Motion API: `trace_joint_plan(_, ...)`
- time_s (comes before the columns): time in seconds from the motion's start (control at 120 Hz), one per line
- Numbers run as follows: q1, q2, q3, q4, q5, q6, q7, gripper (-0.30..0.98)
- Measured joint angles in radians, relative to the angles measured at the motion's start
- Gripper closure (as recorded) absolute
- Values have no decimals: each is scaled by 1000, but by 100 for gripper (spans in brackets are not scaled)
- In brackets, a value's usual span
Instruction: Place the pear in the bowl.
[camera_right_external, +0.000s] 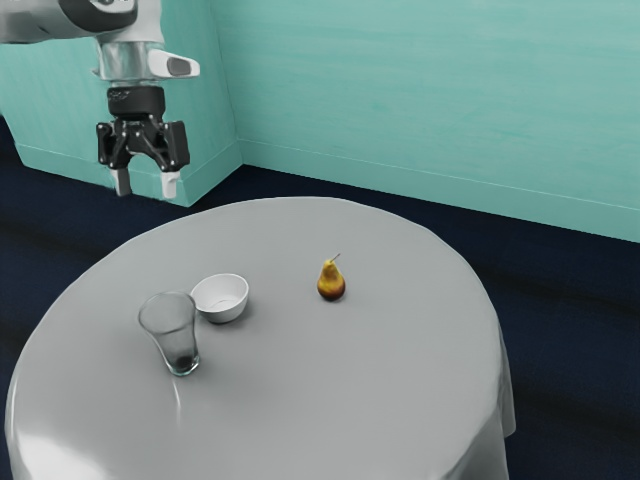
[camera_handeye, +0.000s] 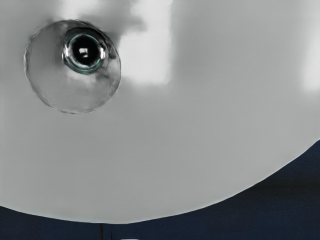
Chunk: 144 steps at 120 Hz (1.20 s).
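Jaws parted, empty. Pear (camera_right_external: 331, 285) upright on table (camera_right_external: 350, 390), well below jaws and toward exterior view's right, past the bowl (camera_right_external: 226, 312). Long axis near vertical; top-down should suit.

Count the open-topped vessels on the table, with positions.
2. White bowl: between the clear glass and the pear, nearer the glass. Clear glass: upright, beside the bowl; the wrist view sees this same glass from above.
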Motion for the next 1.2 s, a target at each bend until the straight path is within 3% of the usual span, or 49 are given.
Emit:
trace_joint_plan(0.142, -16, 42, -1, -4, 29, 202, 17, 2)
trace_joint_plan(0.3, -189, 174, 1, -10, 106, 393, -33, 2)
trace_joint_plan(0.475, -276, 364, 1, -12, 145, 609, -134, 2)
trace_joint_plan(0.583, -283, 443, 4, -32, 152, 742, -202, 2)
trace_joint_plan(0.883, -269, 485, 30, -214, 161, 1234, -345, 2)
trace_joint_plan(1.2, -263, 543, 30, -219, 162, 1415, -432, 2)
